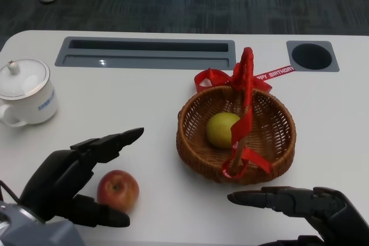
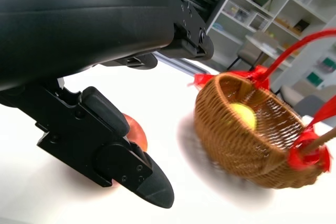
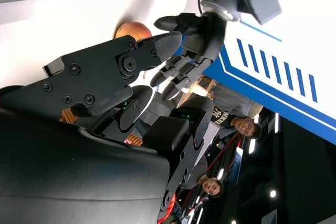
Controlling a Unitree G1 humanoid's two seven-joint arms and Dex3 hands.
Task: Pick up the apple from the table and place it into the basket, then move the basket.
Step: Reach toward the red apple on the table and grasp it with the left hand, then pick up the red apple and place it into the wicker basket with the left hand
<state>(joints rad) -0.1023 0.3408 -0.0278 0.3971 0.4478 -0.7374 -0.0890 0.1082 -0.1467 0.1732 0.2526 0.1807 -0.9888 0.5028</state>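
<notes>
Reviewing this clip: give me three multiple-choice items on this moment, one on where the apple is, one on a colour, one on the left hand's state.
1. Where is the red apple?
A. On the table by the left hand
B. In the basket
C. On the white lidded cup

2. What colour is the basket's ribbon?
A. Blue
B. Red
C. Green

3. The left hand is:
A. Lifting the apple
B. Open around the apple
C. Gripping the basket

Answers: 1 A, the apple lies on the table between its fingers. 2 B, the wrapped handle is red. 3 B, its fingers are apart.
</notes>
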